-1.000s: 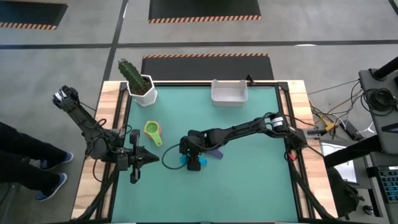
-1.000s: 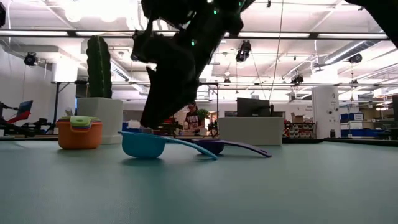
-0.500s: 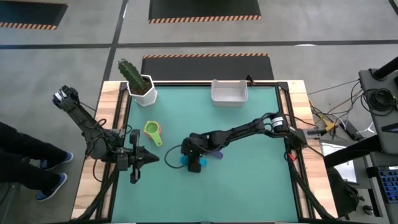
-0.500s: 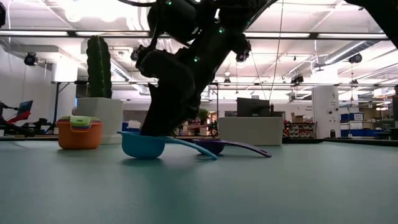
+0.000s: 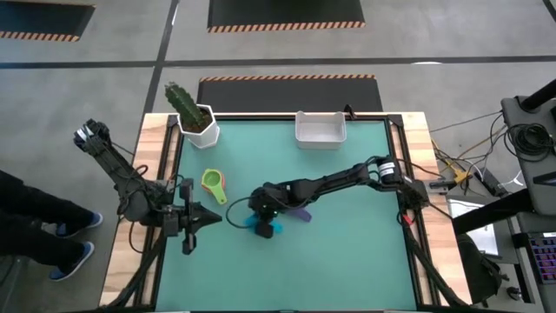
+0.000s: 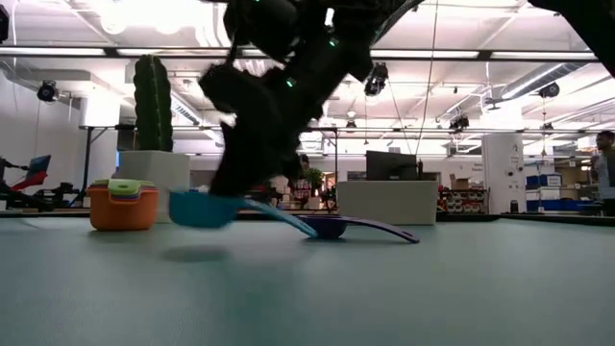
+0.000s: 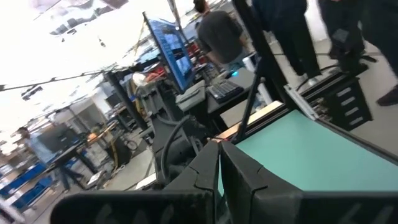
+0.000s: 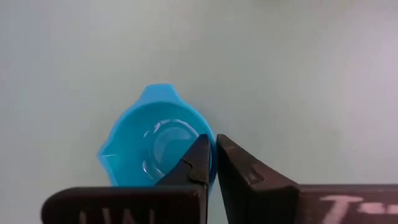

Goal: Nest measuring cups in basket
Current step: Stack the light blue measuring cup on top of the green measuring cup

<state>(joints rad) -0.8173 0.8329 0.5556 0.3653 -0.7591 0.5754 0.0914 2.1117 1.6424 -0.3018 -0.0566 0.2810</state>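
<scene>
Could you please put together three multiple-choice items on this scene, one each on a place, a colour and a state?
1. Where is the basket?
A. at the table's far edge
B. beside the left gripper
C. under the right arm

2. What colour is the cup in the right gripper?
A. orange
B. blue
C. yellow

3. How is that blue cup placed?
A. lying in the basket
B. nested in the orange cup
C. lifted off the table

Answers: 1 A, the high view shows it by the far edge, right of the cactus pot. 2 B, the wrist view shows a blue bowl. 3 C, the low view shows a shadow beneath it.
</scene>
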